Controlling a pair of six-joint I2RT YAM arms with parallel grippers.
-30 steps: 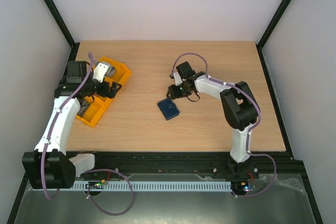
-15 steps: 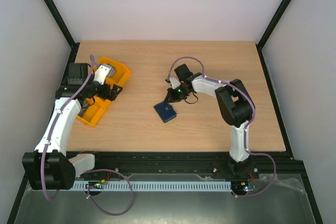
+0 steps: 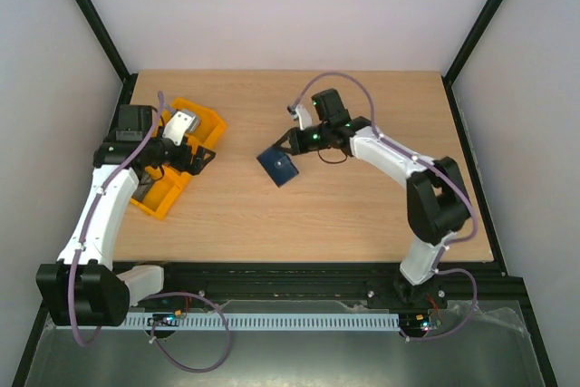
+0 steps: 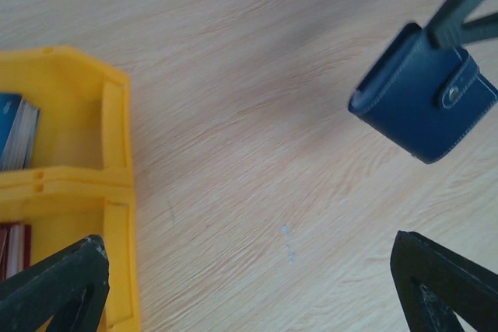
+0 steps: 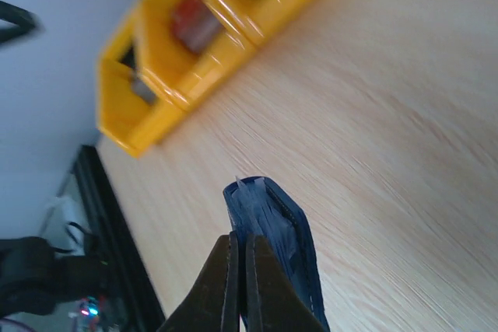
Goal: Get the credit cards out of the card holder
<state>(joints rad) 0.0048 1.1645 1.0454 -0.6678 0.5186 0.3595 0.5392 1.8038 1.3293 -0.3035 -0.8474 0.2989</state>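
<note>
a: where's the right arm [image 3: 390, 156]?
b: elbow bent out well to the right of the card holder [image 3: 277, 167], forearm reaching left toward it, wrist just beyond its far-right side. the right gripper [image 3: 290, 145] points down at the holder, jaws pressed together on its far edge.
a: a real grip?
b: yes, the right fingers [image 5: 222, 285] meet with that edge pinched between them.
a: and the left arm [image 3: 98, 210]?
b: well to the left of the holder, wrist turned toward it. the left gripper [image 3: 204, 157] gapes wide, fingertips [image 4: 62, 285] far apart, nothing between them, clear of the holder.
</note>
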